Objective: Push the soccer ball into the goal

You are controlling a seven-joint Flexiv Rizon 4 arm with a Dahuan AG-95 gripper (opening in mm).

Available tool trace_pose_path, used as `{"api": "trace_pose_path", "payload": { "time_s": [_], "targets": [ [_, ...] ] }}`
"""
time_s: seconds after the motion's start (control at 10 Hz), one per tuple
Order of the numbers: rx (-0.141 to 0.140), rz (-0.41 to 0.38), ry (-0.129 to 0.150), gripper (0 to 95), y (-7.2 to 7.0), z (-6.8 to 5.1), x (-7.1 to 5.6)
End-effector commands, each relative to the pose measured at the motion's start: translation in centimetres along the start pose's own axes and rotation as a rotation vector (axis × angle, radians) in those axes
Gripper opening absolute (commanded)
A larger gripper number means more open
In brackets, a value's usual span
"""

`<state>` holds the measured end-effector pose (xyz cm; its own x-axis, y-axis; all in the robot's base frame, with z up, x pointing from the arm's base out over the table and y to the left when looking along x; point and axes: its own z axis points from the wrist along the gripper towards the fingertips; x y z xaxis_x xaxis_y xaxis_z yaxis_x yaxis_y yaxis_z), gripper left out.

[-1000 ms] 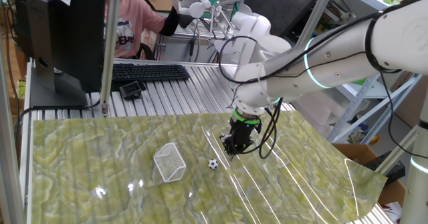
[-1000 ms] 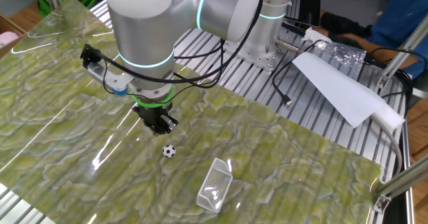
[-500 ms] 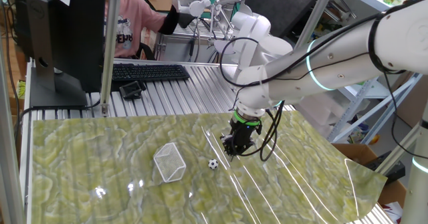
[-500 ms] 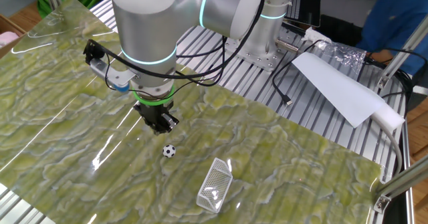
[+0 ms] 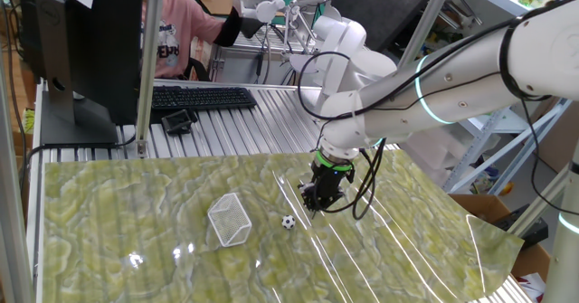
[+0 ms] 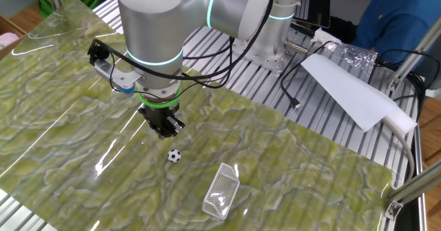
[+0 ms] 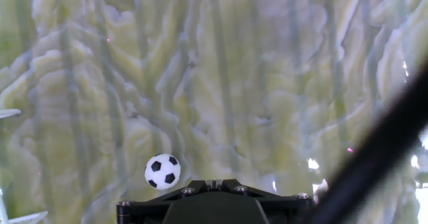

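The soccer ball [image 5: 288, 222] [image 6: 174, 155] [image 7: 162, 171], tiny and white with black patches, rests on the green patterned mat. The goal [image 5: 230, 219] [image 6: 222, 189], a small white mesh wedge, lies on the mat a short way beyond the ball from the gripper. My gripper [image 5: 312, 201] [image 6: 165, 130] [image 7: 211, 182] is shut with nothing in it. It hangs low over the mat just beside the ball, on the side away from the goal, with a small gap between them. In the hand view the ball sits just left of the closed fingertips.
A keyboard [image 5: 201, 97] and a monitor [image 5: 77, 50] stand on the slatted bench behind the mat. A person sits at the back. A white folded sheet [image 6: 355, 91] and cables lie on the bench beside the arm's base.
The arm has shifted very slightly; the ball and the goal have not moved, and the gripper stays shut.
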<state>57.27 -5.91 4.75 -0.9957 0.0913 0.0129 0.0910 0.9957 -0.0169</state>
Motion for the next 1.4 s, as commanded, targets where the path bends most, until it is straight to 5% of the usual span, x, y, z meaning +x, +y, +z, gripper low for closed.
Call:
{"api": "trace_pose_path", "payload": {
  "time_s": [0.1, 1.4],
  "targets": [
    [0.001, -0.002, 0.001, 0.0, 0.1, 0.2, -0.2],
    [0.009, 0.031, -0.007, 0.0, 2.0, 2.4, -1.7]
  ]
}}
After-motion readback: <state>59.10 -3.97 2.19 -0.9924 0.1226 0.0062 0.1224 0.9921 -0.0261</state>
